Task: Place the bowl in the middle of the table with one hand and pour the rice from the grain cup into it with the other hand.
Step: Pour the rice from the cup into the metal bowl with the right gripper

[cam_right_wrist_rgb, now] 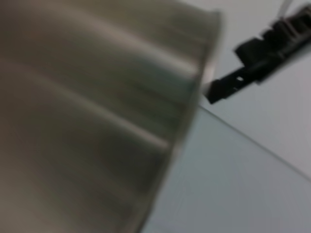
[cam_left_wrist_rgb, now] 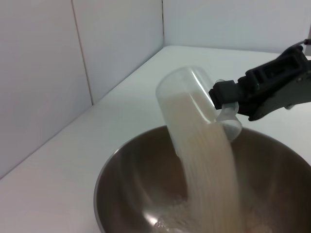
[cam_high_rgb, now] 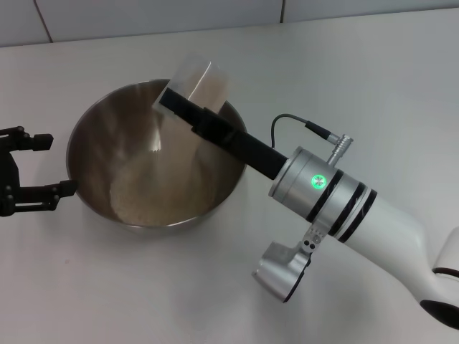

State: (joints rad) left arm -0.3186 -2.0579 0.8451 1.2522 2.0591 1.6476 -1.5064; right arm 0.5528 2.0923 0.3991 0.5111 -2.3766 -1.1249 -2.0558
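The steel bowl (cam_high_rgb: 215, 179) stands on the white table (cam_high_rgb: 373, 79), left of centre. My right gripper (cam_high_rgb: 176, 102) is shut on the clear grain cup (cam_high_rgb: 199, 80) and holds it tipped over the bowl's far rim. Rice (cam_high_rgb: 140, 197) lies in a pale heap in the bowl's bottom. In the left wrist view the cup (cam_left_wrist_rgb: 187, 90) pours a stream of rice (cam_left_wrist_rgb: 209, 165) into the bowl (cam_left_wrist_rgb: 126, 184), with the right gripper (cam_left_wrist_rgb: 224, 101) clamped on it. My left gripper (cam_high_rgb: 51, 166) is open just beside the bowl's left rim, holding nothing.
The right forearm (cam_high_rgb: 337, 193) reaches across the table from the lower right, over the bowl's right rim. A tiled wall (cam_high_rgb: 143, 14) runs along the table's far edge. The right wrist view shows the bowl's outer wall (cam_right_wrist_rgb: 87, 111) close up and the left gripper (cam_right_wrist_rgb: 257, 58) beyond.
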